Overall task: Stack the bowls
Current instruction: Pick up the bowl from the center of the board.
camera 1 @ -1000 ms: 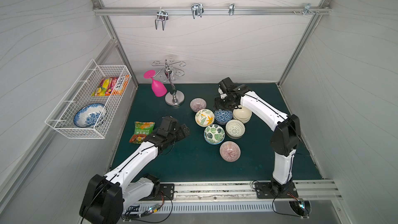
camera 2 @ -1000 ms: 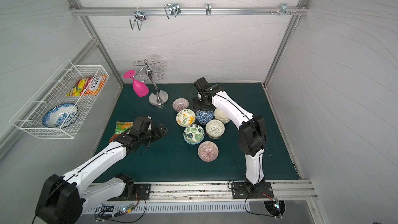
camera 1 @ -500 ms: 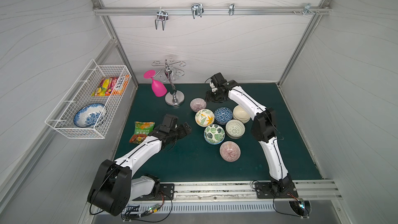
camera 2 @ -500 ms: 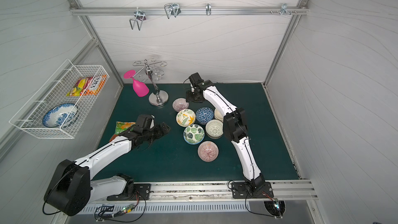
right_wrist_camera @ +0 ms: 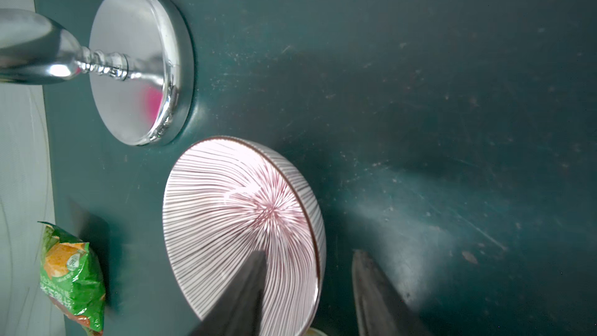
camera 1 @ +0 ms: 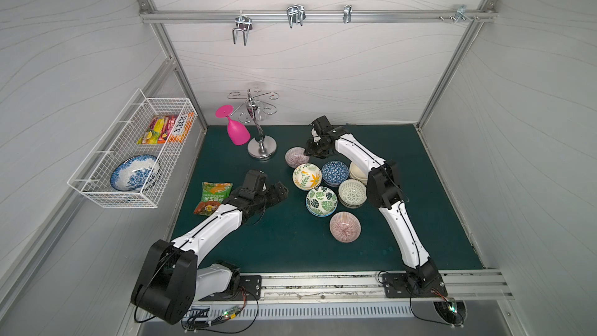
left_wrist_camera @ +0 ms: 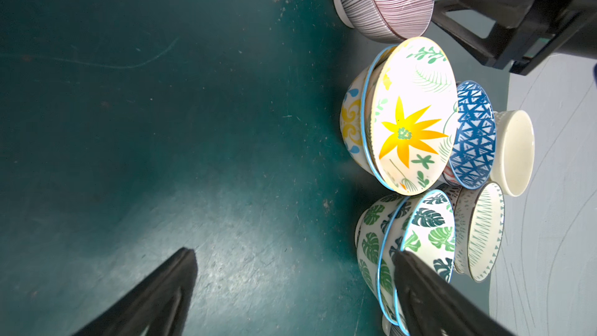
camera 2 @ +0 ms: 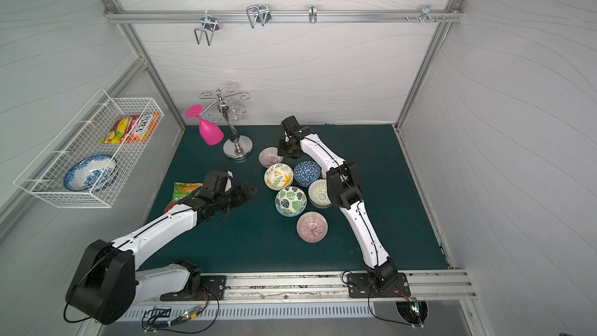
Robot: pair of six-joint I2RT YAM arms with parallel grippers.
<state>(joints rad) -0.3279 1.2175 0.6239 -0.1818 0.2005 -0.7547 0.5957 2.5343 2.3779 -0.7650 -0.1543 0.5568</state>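
Bowls cluster mid-mat in both top views: a pink striped bowl (camera 1: 297,156) at the back, yellow floral (camera 1: 307,176), blue patterned (camera 1: 335,173), cream (camera 1: 357,171), green leaf (camera 1: 321,201), white lattice (camera 1: 352,192), and another pink striped bowl (camera 1: 344,226) in front. The yellow floral (left_wrist_camera: 410,117) and green leaf (left_wrist_camera: 420,240) bowls each sit nested in a matching one. My right gripper (right_wrist_camera: 309,252) straddles the back pink bowl's (right_wrist_camera: 239,221) rim, one finger inside, the other outside with a gap. My left gripper (left_wrist_camera: 294,252) hangs open and empty, left of the cluster.
A chrome stand (camera 1: 262,150) with a hanging pink goblet (camera 1: 237,130) is just left of the back pink bowl. A green snack packet (camera 1: 213,197) lies by my left arm. A wire basket (camera 1: 129,156) on the left wall holds a blue-and-white dish (camera 1: 134,172).
My right gripper swung from above the blue and cream bowls to the back pink striped bowl and its jaws narrowed around the rim. My left gripper crept slightly toward the bowls.
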